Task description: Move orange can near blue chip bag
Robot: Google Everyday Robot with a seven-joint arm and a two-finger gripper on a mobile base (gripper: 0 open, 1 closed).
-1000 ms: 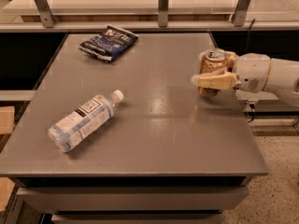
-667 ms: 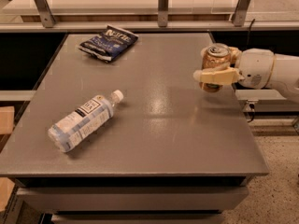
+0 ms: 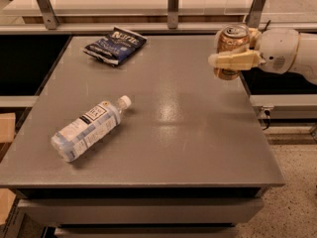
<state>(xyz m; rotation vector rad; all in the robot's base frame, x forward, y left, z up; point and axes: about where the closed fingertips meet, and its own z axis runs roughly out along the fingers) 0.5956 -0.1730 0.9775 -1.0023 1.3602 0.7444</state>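
Note:
The orange can (image 3: 231,43) is upright, held in the air over the table's far right edge. My gripper (image 3: 233,51) comes in from the right and is shut on the can, with one cream finger (image 3: 235,61) across its front. The blue chip bag (image 3: 115,44) lies flat at the table's far left, well to the left of the can.
A clear plastic water bottle (image 3: 89,128) lies on its side at the front left of the grey table (image 3: 188,133). A metal rail with posts (image 3: 173,4) runs behind the table. The floor shows below the table at the right.
My gripper has lifted the orange can off the table and carried it up and a little toward the far edge. The bag and the bottle have not moved.

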